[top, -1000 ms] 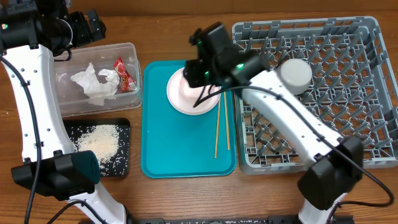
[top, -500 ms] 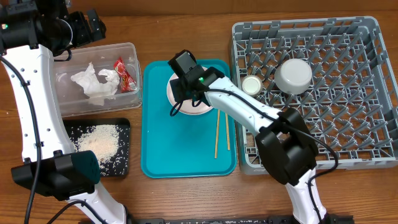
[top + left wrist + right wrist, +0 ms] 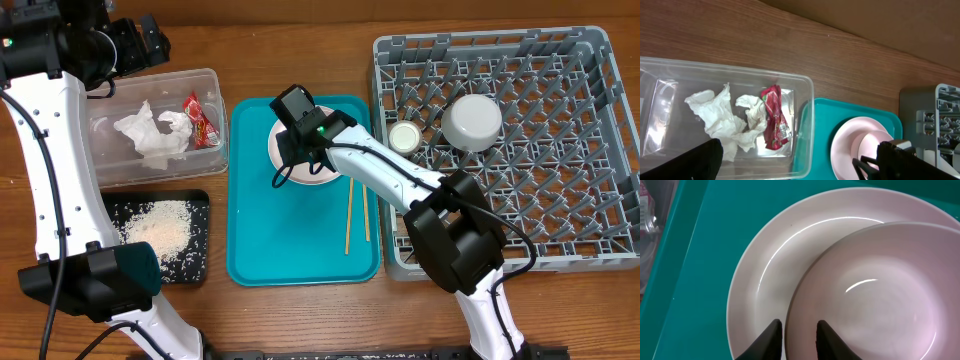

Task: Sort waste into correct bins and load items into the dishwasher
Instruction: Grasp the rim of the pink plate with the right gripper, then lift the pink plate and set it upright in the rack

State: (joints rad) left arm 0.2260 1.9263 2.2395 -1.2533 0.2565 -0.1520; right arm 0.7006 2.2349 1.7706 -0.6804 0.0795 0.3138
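Observation:
The pink bowl (image 3: pixel 875 295) sits on the pale pink plate (image 3: pixel 765 280) on the teal tray (image 3: pixel 290 240). My right gripper (image 3: pixel 800 335) straddles the bowl's near rim, one finger outside and one inside, closing on it; in the overhead view it (image 3: pixel 300 158) covers most of the bowl. Two chopsticks (image 3: pixel 349 215) lie on the tray beside the plate (image 3: pixel 322 178). My left gripper (image 3: pixel 150 40) hangs open above the far end of the clear tub (image 3: pixel 110 172), nothing between its fingers (image 3: pixel 705 160). Napkins (image 3: pixel 720 120) and the red wrapper (image 3: pixel 774 117) lie in the tub.
The grey dish rack (image 3: pixel 520 200) stands at the right with a grey-white bowl (image 3: pixel 472 120) and a small white cup (image 3: pixel 404 137) in it. A black tray (image 3: pixel 200 205) holding rice scraps (image 3: pixel 160 228) lies at the front left.
My right arm swung left from the rack's edge and came down over the plate, uncovering the white cup. Its jaws then narrowed around the bowl's rim. The left arm stayed still.

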